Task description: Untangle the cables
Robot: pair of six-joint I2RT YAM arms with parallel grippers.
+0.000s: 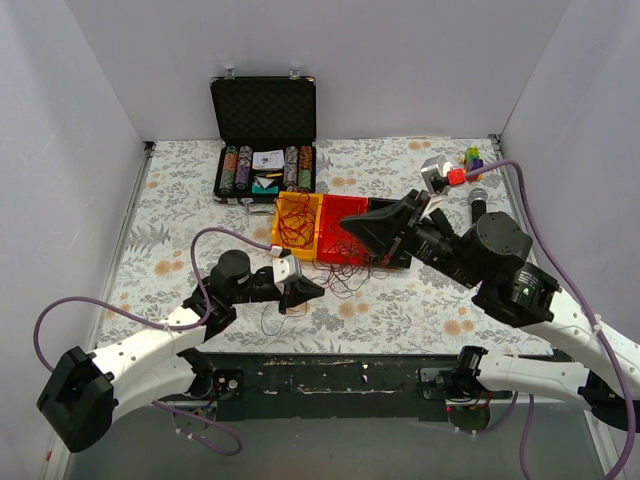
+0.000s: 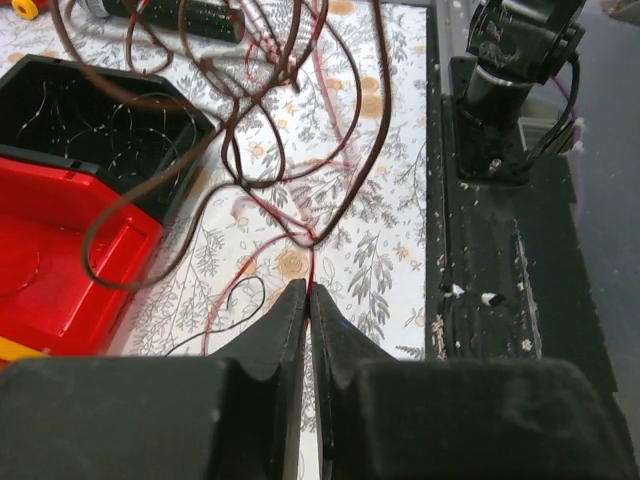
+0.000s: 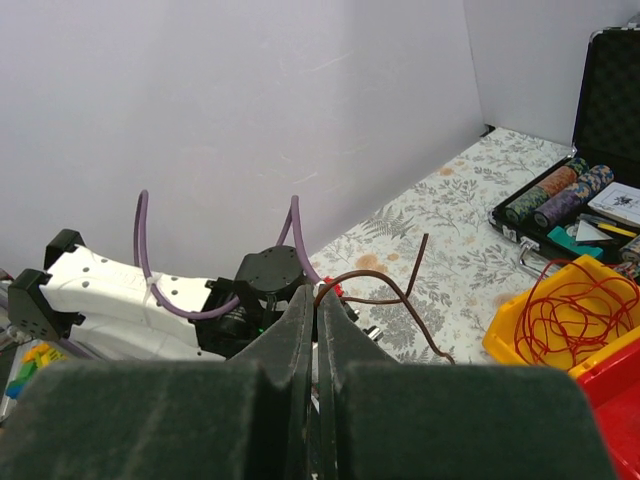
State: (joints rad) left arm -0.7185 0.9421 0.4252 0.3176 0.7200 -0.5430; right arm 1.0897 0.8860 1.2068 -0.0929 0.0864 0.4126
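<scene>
My left hand [image 1: 303, 290] sits low over the table [image 1: 170, 200], not far from its near edge. Its fingers are pressed together and clamped on a thin red strand of the cables [image 1: 343, 272]; from my left wrist I see that strand run straight into the seam between my fingertips [image 2: 290, 315].

My right hand [image 1: 350, 225] hangs above the red bin [image 1: 352, 207] in the middle of the table. Its fingers are also together, pinching a dark brown strand that rises from the tips and bends off to one side.

The rest of the nest spreads over the middle of the table. Red loops lie in the yellow bin [image 1: 283, 230], more hang in the air in front of the red bin beside it, and brown loops hang above the cloth between my hands. A black case of chips [image 1: 264, 110] stands open at the far edge.
</scene>
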